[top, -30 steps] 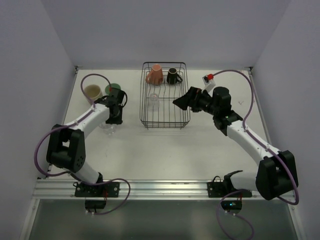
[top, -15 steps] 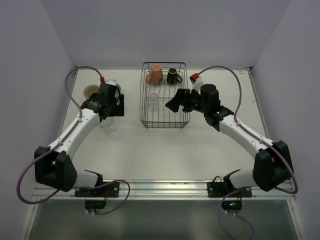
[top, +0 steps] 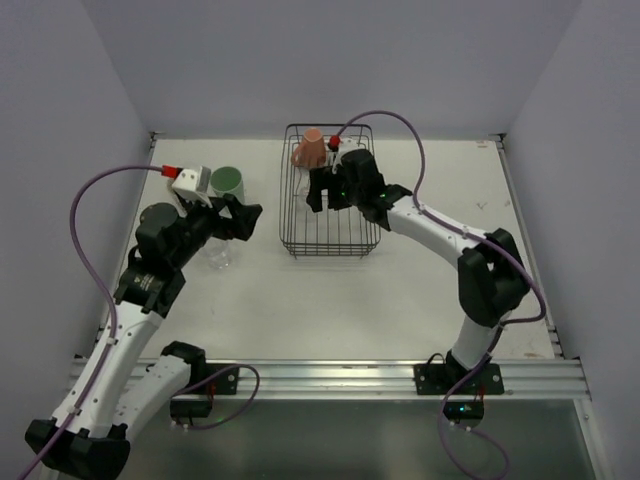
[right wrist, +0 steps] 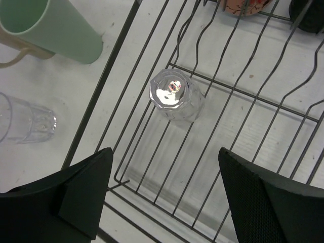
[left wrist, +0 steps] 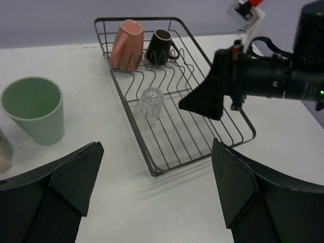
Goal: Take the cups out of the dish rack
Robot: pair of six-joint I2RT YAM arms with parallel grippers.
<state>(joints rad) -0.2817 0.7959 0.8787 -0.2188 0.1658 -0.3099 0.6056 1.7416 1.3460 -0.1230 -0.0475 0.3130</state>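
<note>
The wire dish rack [top: 330, 253] [left wrist: 153, 171] [right wrist: 103, 76] holds a salmon-pink mug [top: 310, 148] [left wrist: 126, 44], a small black mug [left wrist: 159, 44] and an upturned clear glass [left wrist: 150, 101] [right wrist: 174, 96]. My right gripper [top: 320, 192] [right wrist: 166, 152] hangs open over the rack, just short of that glass, with nothing between its fingers. From above it hides the glass. On the table left of the rack stand a mint-green tumbler [top: 227, 183] [left wrist: 34, 116] [right wrist: 55, 25] and a second clear glass [top: 218, 256] [right wrist: 25, 124]. My left gripper [top: 243, 220] [left wrist: 157, 144] is open, empty and raised above this glass.
A cream mug [left wrist: 2, 152] shows only in part beside the green tumbler; the left wrist hides it from above. The right arm [left wrist: 263, 81] reaches across the rack's right side. Bare white table lies in front of and right of the rack.
My left gripper opened, lifted off the clear glass on the table and drew back. My right gripper swung left over the rack above the upturned glass, its jaws narrowing a little.
</note>
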